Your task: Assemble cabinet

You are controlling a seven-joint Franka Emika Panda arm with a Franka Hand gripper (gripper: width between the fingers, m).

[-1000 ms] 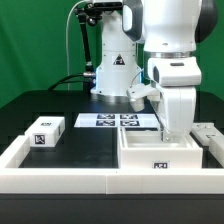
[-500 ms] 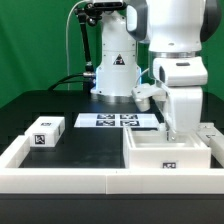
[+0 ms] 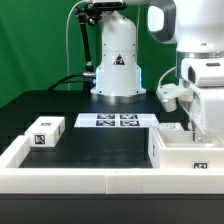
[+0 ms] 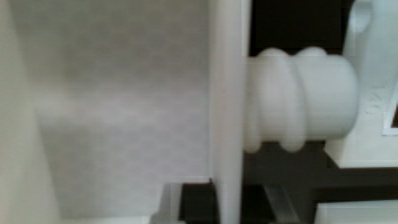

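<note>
The cabinet (image 3: 180,155), a large open white box with a small tag on its front, sits at the exterior view's right against the front rail. My gripper (image 3: 205,132) reaches down onto its far wall from above. In the wrist view the gripper (image 4: 231,200) has one dark finger (image 4: 199,202) on each side of the cabinet's thin white wall (image 4: 228,90) and is shut on it. A small white tagged drawer block (image 3: 46,132) lies at the exterior view's left, far from the gripper.
The marker board (image 3: 118,121) lies flat in front of the robot base. A long low white border rail (image 3: 80,180) runs along the front and left. A round ribbed white part (image 4: 302,100) shows beside the gripped wall in the wrist view.
The arm has moved toward the exterior view's right, and the cabinet body has slid right with it along the front rail. The drawer block has not moved.
</note>
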